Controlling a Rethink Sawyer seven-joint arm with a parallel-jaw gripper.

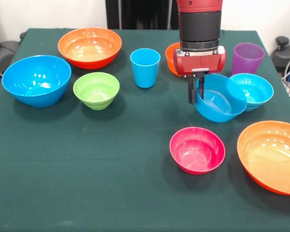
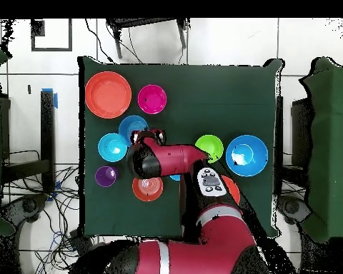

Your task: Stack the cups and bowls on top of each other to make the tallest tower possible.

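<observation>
Tool [image 1: 196, 92] pinching near rim of blue bowl [image 1: 221, 99], bowl tilted, leaning against cyan bowl [image 1: 253, 90]
Judged step: carry to pink bowl [image 1: 197, 150], just in front, no tower yet
Lift clear of cyan rim first, level, lower centred
Purple cup [image 1: 247, 58] close behind; open desk [image 1: 111, 169] front-left; big orange bowl [image 1: 271, 155] beside pink

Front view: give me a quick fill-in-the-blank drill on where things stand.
1. The gripper has its fingers over the rim of a tilted ____ bowl.
2. The purple cup stands ____, not tipped.
3. The pink bowl holds ____ inside.
4. The green bowl sits beside the large ____ bowl.

Missing: blue; upright; nothing; blue
</observation>
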